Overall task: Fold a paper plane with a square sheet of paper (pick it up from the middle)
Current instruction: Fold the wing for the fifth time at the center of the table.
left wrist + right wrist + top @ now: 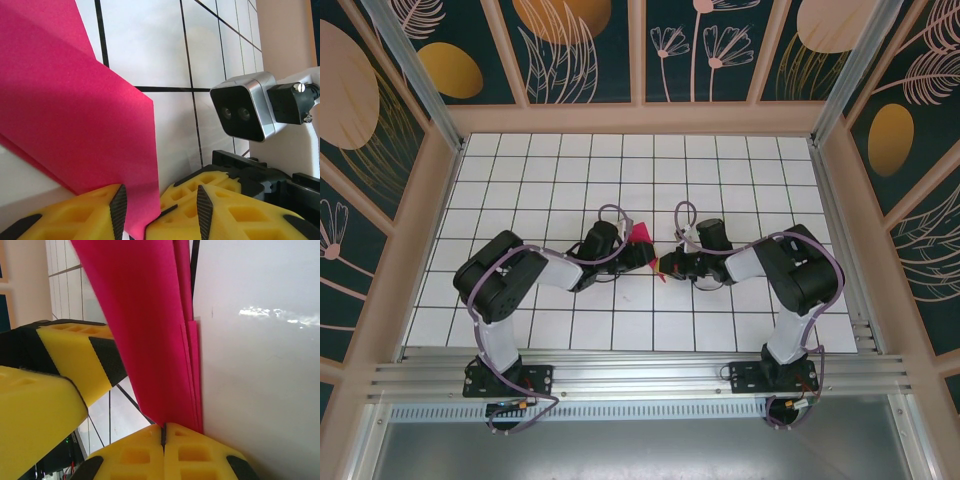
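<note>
My right fingers [163, 436] are pinched shut on the layered edge of the pink paper [150, 330], which is over the middle of the worktop [520, 180]. My left fingers [160, 207] stand half apart, straddling a loose flap without pinching it. For a clean crease, I judge I should line up the edges before closing, then press slowly. The worktop is glossy white tile with dark grid lines. Teal walls [575, 50] painted with leaves box it in.
</note>
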{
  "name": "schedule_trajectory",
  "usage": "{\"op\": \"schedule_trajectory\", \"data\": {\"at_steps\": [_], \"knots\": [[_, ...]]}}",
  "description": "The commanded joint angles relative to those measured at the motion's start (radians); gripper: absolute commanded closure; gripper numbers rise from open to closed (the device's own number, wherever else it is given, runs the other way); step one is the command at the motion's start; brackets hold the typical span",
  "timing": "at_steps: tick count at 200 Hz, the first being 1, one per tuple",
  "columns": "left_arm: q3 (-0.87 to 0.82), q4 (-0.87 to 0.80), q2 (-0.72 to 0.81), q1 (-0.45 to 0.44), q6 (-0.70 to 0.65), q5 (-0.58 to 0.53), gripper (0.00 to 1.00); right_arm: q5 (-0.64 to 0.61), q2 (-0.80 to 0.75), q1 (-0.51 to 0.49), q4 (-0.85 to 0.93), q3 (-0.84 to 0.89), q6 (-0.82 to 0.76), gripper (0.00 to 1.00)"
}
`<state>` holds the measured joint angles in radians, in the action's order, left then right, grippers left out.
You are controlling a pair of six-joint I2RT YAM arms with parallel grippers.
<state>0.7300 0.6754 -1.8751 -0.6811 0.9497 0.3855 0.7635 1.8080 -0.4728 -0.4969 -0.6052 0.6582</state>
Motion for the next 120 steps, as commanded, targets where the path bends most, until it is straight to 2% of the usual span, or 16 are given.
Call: {"op": "schedule_trajectory", "data": {"at_steps": [1, 74, 120], "knots": [[0.033, -0.023, -0.024, -0.008, -0.022, -0.012, 0.57, -0.012, 0.036, 0.008, 0.021, 0.013, -0.005, 1.0], [0.064, -0.102, -0.05, -0.008, -0.034, -0.043, 0.57, -0.012, 0.039, 0.009, 0.036, 0.006, -0.009, 1.0], [0.114, -0.241, -0.068, -0.007, -0.037, -0.091, 0.58, -0.019, 0.012, 0.01, 0.086, -0.016, -0.035, 1.0]]}}
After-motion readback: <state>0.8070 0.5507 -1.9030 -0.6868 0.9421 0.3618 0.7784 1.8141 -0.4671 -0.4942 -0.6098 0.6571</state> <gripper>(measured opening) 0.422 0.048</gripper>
